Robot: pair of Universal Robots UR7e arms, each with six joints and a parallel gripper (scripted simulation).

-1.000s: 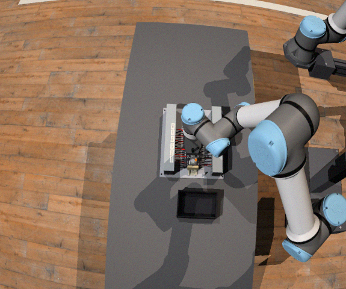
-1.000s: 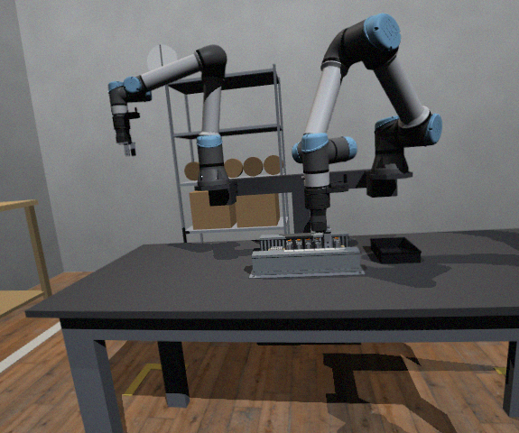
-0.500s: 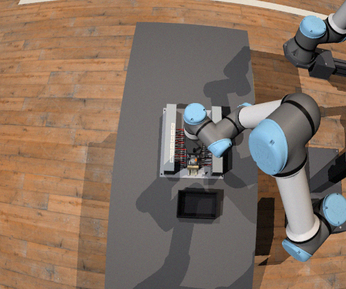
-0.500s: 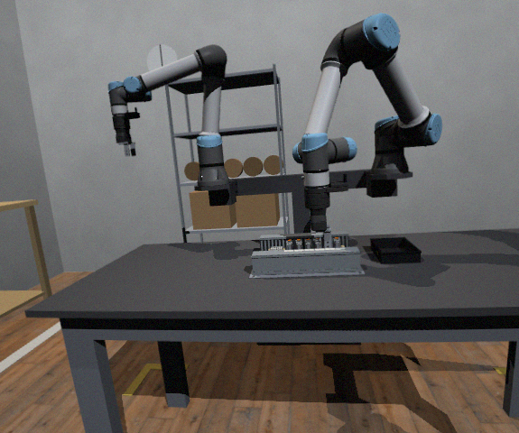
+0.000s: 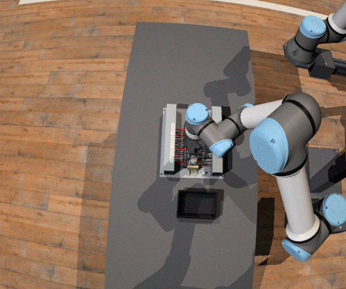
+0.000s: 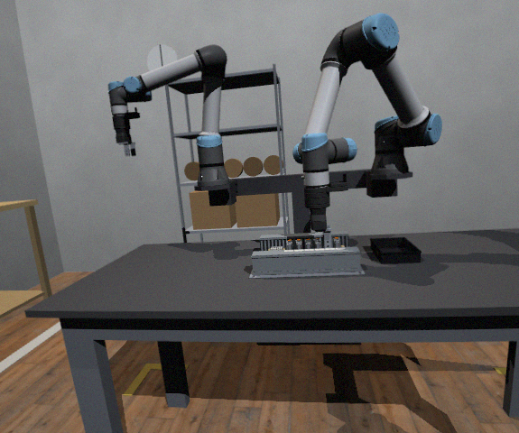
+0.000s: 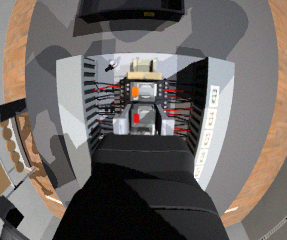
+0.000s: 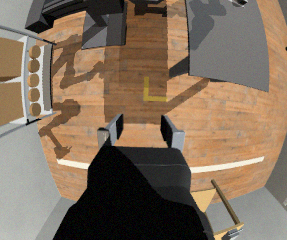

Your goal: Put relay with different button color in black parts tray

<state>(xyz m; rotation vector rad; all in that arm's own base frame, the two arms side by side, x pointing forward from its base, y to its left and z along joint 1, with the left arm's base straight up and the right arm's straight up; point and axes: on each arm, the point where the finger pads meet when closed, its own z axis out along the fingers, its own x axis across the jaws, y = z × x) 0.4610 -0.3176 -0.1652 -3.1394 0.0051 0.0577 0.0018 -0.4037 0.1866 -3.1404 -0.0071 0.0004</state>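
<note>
left wrist | left gripper (image 7: 143, 121) (image 6: 321, 236) half-open, holding red-button relay (image 7: 144, 114) | button toward unlabelled duct (image 7: 69, 100) (image 5: 217, 164) (image 6: 272, 242) | right gripper (image 8: 142, 122) (image 6: 129, 150) wide-open, empty

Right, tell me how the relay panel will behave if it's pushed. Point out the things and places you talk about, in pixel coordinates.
The relay panel (image 5: 163, 136) (image 6: 306, 262) (image 7: 223, 130) looks stiff, with straight ducts along a flat plate. Low and broad, it would probably slide before tipping. Its thin red wires might flex a little.
</note>
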